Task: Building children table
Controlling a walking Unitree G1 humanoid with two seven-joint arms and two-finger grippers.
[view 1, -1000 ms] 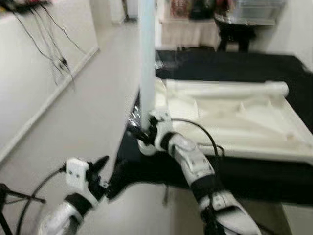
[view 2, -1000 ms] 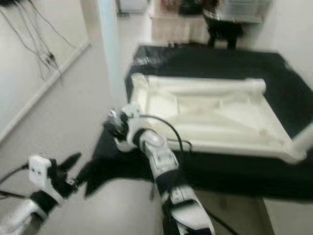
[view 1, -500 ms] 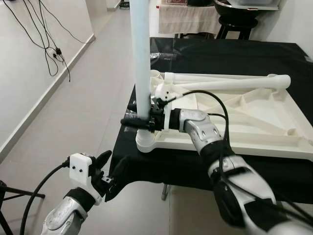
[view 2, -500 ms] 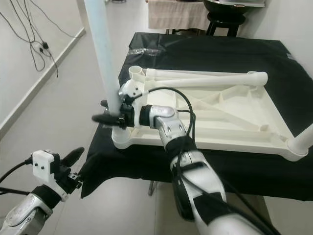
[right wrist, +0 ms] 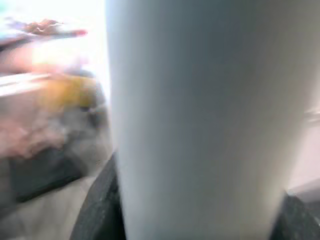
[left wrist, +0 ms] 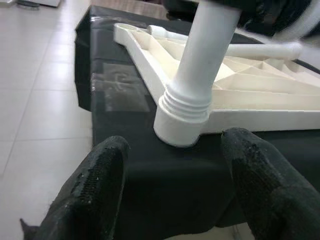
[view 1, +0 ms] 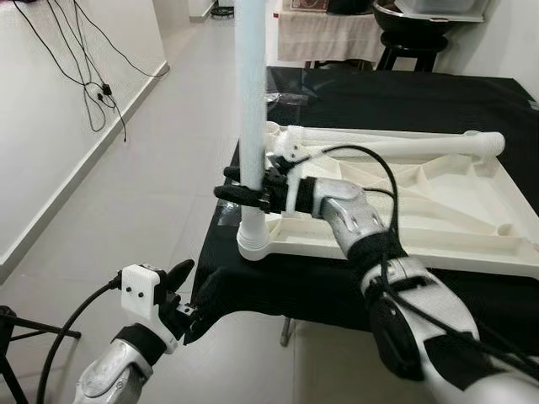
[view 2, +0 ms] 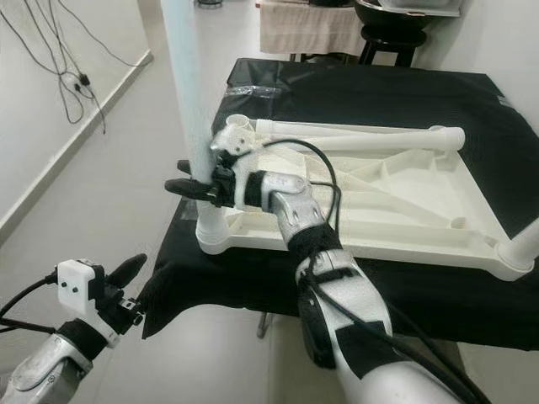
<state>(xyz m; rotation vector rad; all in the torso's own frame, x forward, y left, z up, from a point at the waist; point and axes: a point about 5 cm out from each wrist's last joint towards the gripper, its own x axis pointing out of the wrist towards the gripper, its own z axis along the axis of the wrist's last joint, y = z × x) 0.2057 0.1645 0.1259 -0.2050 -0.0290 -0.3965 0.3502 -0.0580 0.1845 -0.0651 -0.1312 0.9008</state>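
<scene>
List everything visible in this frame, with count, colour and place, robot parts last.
Tabletop: one, white, upside down on the black cloth.
Upright leg: one, white, standing in the tabletop's near left corner socket.
Loose leg: one, white, lying along the tabletop's far edge.
Black cloth: one, covering the work surface.
Cables: several, black, hanging on the left wall.
Stool: one, dark, beyond the cloth.
Right claw: black fingers clamped around the upright leg.
Left claw: black, open, low, short of the corner socket.

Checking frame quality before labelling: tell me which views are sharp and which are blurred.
Both eye views are sharp, showing the right gripper on the upright leg. Left wrist view: sharp on the leg's threaded base, fingers soft. Right wrist view: the leg looms close, background smeared.
</scene>
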